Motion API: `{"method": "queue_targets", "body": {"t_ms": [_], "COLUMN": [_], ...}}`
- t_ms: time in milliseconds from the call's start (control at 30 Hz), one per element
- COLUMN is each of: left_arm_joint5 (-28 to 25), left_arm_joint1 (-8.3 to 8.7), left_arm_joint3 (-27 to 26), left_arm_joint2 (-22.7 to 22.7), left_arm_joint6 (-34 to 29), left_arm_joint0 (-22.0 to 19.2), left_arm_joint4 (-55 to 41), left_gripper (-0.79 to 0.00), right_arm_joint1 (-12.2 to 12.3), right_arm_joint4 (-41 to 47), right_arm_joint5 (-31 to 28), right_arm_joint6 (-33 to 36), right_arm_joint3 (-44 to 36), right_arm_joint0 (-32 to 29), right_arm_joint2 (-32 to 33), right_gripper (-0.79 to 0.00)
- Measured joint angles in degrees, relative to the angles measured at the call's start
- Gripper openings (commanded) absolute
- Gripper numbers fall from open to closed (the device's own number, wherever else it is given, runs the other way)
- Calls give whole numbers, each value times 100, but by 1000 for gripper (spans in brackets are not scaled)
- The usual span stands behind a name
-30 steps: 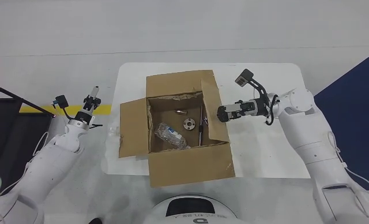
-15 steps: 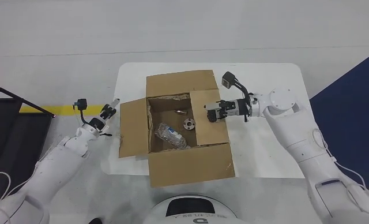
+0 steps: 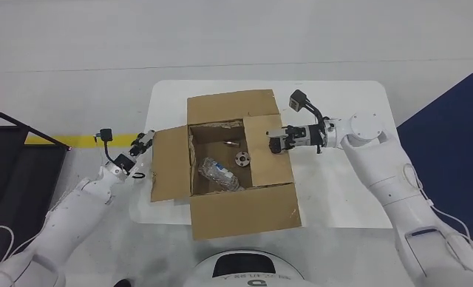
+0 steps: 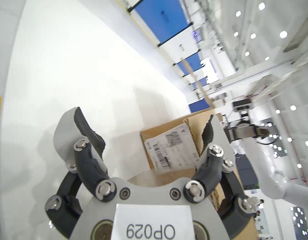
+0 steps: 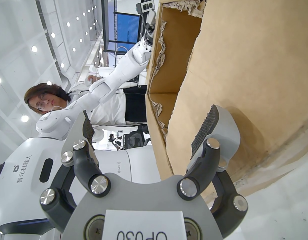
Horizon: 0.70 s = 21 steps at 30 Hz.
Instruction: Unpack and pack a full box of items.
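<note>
An open cardboard box (image 3: 222, 213) stands on the white table (image 3: 340, 191). Inside lie a clear plastic bag of items (image 3: 218, 174), a metal ring (image 3: 242, 159) and a small part (image 3: 230, 143). The right flap (image 3: 266, 165) leans in over the opening. My right gripper (image 3: 275, 143) is open at that flap (image 5: 244, 76), whose edge runs between the fingers of the gripper (image 5: 149, 126). My left gripper (image 3: 145, 142) is open just outside the left flap (image 3: 168, 163). In the left wrist view the box's labelled side (image 4: 169, 148) lies ahead of the open gripper (image 4: 146, 131).
The back flap (image 3: 229, 107) and front flap (image 3: 247, 209) lie folded outward. Bare table lies to the right of the box. The table's left edge (image 3: 140, 206) is close to the left arm. A dark frame (image 3: 22, 132) stands off the table at the left.
The right gripper moved left and pushed the right flap inward over the box, hiding a thin dark item. The left gripper swung right, up to the left flap.
</note>
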Motion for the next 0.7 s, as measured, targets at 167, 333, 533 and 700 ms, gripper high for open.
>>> {"method": "queue_targets", "body": {"t_ms": [167,333,533,700], "left_arm_joint5": [721,1586,2661,3160], "left_arm_joint1": [92,119,105,92], "left_arm_joint3": [-52,-229,-572,-991], "left_arm_joint2": [-406,-665,-581,-548], "left_arm_joint6": [601,1263,1628,1850], "left_arm_joint0": [108,334,489,640], "left_arm_joint4": [281,601,1874,2769], "left_gripper": [0,0,0,0], "right_arm_joint1": [-25,-135,-233,-291], "right_arm_joint4": [-70,-92,41,97], "right_arm_joint5": [-4,-22,-254,-358], "right_arm_joint6": [134,209,380,474], "right_arm_joint3": [107,382,709,892], "right_arm_joint0": [118,400,750,959], "right_arm_joint2": [-130,-460,-639,-737], "right_gripper": [0,0,0,0]}}
